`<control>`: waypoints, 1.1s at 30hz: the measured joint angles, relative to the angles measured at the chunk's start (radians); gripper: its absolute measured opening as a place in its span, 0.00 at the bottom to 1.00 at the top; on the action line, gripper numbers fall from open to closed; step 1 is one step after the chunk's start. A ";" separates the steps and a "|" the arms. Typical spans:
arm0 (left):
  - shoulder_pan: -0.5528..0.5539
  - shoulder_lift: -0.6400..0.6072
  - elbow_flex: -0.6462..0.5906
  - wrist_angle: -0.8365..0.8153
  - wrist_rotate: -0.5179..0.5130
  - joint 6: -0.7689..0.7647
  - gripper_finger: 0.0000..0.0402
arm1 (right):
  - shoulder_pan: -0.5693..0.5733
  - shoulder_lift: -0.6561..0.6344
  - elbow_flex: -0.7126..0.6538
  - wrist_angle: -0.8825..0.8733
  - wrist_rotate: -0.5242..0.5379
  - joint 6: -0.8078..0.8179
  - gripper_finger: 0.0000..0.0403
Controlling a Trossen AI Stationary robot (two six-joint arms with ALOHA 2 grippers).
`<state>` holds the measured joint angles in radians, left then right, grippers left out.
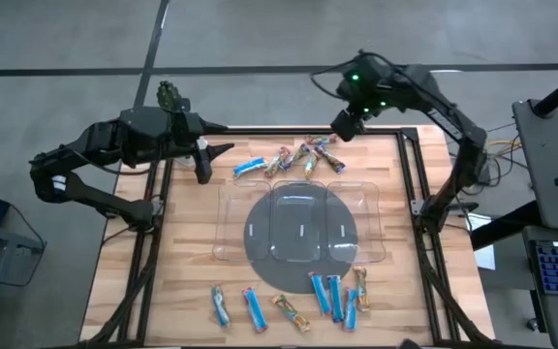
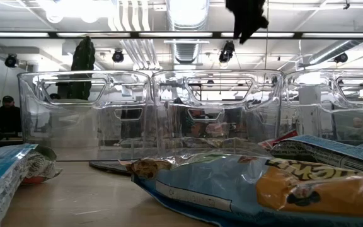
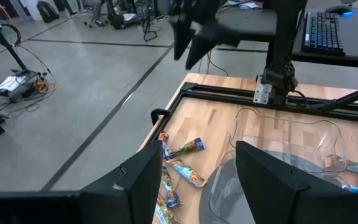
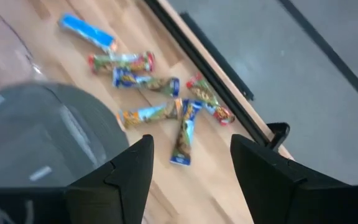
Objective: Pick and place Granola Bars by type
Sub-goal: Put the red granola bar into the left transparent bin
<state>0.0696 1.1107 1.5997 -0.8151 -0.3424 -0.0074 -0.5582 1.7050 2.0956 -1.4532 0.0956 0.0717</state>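
Now | left end effector [image 1: 223,148] open | right end effector [image 1: 343,127] open | granola bars [image 1: 294,158] partly overlapping | clear tray [image 1: 231,233] faint

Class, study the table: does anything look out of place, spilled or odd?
Nothing is spilled or damaged. The granola bars lie loose in two unsorted groups, one at the far edge and one at the near edge, blue and multicoloured mixed. The clear compartment tray looks empty. Both pincers, left and right, are open and hold nothing.

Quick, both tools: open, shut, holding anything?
Left tool: open, empty, above the table's far-left edge.
Right tool: open, empty, over the far bar cluster.
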 joint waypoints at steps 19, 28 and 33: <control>0.000 0.000 0.000 -0.058 0.000 -0.031 0.46 | -0.113 0.209 -0.247 0.067 -0.055 -0.147 0.50; 0.000 0.000 0.000 -0.058 0.000 -0.031 0.46 | -0.112 0.241 -0.381 0.192 -0.120 -0.154 0.50; 0.000 0.000 0.000 -0.058 0.000 -0.031 0.46 | -0.113 0.243 -0.456 0.266 -0.123 -0.154 0.50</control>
<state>0.0696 1.1107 1.5997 -0.8730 -0.3424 -0.0383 -0.6707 1.9477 1.6400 -1.1868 -0.0271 -0.0825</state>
